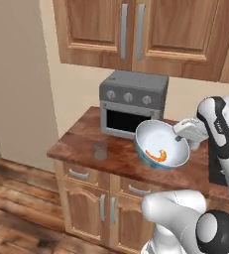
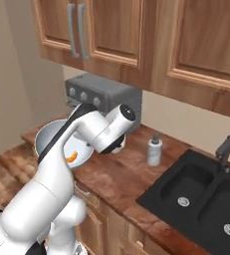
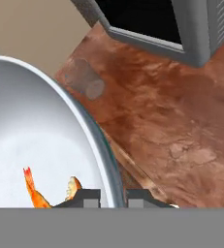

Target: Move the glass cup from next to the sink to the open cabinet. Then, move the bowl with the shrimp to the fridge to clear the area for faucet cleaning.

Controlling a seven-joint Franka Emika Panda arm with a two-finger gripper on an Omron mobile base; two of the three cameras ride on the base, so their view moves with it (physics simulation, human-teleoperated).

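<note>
My gripper (image 1: 179,133) is shut on the right rim of the bowl (image 1: 161,144), a white bowl with a blue outside. It hangs tilted above the counter in front of the toaster oven. An orange shrimp (image 1: 158,156) lies inside. In the hand view the fingertips (image 3: 89,196) pinch the rim of the bowl (image 3: 31,135), with the shrimp (image 3: 35,191) beside them. The glass cup (image 1: 100,150) stands on the counter's left part, left of the bowl, seen from above as the cup (image 3: 84,80). The black sink (image 2: 196,199) and faucet (image 2: 225,148) lie far right. The open cabinet and fridge are out of view.
A grey toaster oven (image 1: 131,101) sits at the back of the brown counter (image 1: 81,144). A white soap bottle (image 2: 155,149) stands between it and the sink. Closed wood wall cabinets (image 1: 136,30) hang overhead. Left of the counter's end is wood floor (image 1: 17,188).
</note>
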